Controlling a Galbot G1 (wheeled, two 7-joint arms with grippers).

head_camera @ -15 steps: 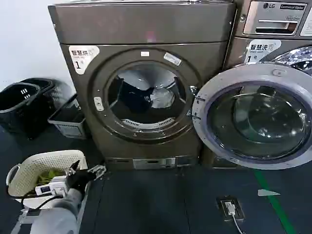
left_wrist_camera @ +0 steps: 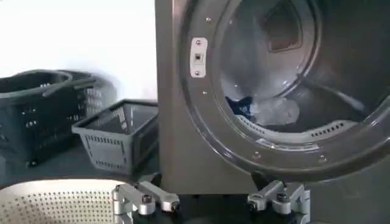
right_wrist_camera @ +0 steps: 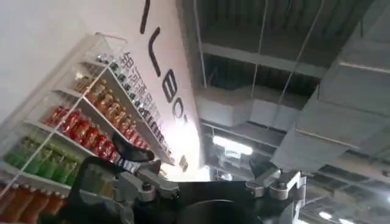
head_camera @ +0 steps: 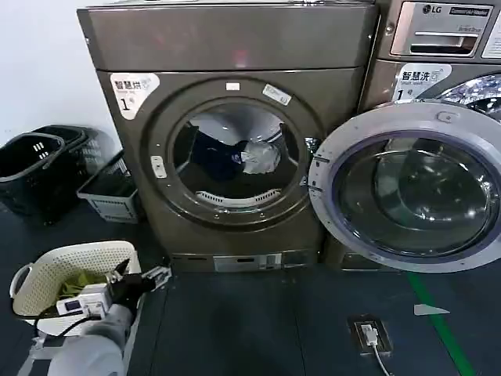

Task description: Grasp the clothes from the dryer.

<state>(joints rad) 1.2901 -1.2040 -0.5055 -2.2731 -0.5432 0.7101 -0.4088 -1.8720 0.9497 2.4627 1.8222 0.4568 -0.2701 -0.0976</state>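
Bronze-grey metal forms the dryer (head_camera: pixel 227 149), whose silver-rimmed glass door (head_camera: pixel 407 188) hangs swung wide to the right of the round porthole. Inside the drum lie the clothes (head_camera: pixel 239 158): a dark navy piece to the left, touching a pale grey-white piece on its right, both resting toward the back of the drum floor. The left gripper (head_camera: pixel 139 280) hovers low, outside the machine and below-left of the porthole, just beside a cream perforated basket (head_camera: pixel 47 270); its jaws stand wide apart with nothing between them, well apart from the clothes. The left wrist view looks up into the drum past the two spread fingers (left_wrist_camera: pixel 146 198) and brings out the clothes lying on the perforated drum floor. The right gripper (right_wrist_camera: pixel 207 185) points up at a ceiling and shelves of bottles (right_wrist_camera: pixel 79 131), jaws spread and empty.
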